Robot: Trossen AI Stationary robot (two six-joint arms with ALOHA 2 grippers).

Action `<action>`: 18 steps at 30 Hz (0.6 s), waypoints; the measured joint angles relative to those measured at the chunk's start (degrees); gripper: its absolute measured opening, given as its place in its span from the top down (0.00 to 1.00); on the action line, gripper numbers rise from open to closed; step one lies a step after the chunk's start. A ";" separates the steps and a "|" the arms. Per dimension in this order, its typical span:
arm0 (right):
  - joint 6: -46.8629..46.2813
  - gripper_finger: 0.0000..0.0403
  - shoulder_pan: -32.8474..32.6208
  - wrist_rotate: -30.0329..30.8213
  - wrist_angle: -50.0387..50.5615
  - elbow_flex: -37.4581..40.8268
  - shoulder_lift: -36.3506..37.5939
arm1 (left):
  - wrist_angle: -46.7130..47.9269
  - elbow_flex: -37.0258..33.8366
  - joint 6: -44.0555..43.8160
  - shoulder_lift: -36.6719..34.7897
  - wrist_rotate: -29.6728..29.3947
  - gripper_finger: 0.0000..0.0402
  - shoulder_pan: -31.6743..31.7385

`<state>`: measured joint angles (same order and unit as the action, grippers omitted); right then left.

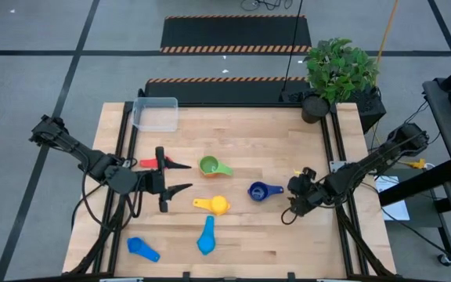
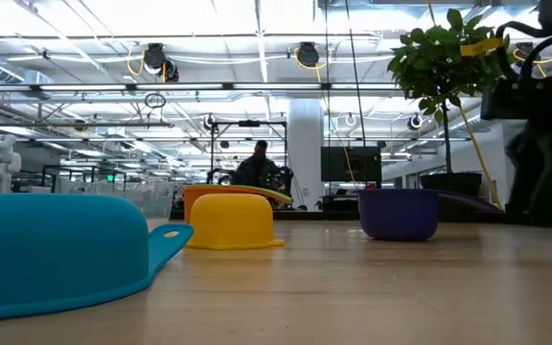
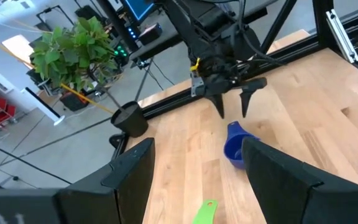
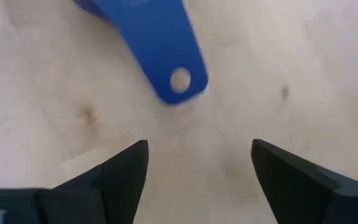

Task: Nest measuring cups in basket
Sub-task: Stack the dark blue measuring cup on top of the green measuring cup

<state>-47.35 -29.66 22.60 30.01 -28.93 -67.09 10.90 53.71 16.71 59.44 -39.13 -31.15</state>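
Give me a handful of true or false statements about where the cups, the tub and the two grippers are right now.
1. The clear rectangular plastic basket holds no cups. True.
2. The right gripper grips the navy plastic measuring cup. False: its fingers are open, just short of the cup's handle.
3. The green plastic measuring cup lies on the wooden table. True.
4. The left gripper is shut. False: it is open, beside the green cup.
5. The two light blue plastic measuring cups are nested. False: they lie apart.
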 joint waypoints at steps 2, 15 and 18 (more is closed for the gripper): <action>4.02 0.28 1.01 1.77 -0.07 0.00 0.09 | 0.02 0.00 -0.40 0.00 0.00 0.39 -0.01; 17.67 0.19 9.39 -8.20 -9.20 1.87 0.09 | -1.40 0.00 0.08 0.00 -0.16 0.39 0.01; 20.80 0.20 11.07 -9.18 -11.08 3.48 0.10 | -2.40 0.00 1.26 0.00 -0.15 0.39 0.00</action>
<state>-26.55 -18.59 13.42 18.93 -25.45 -66.99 8.49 53.71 17.97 59.44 -39.29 -31.15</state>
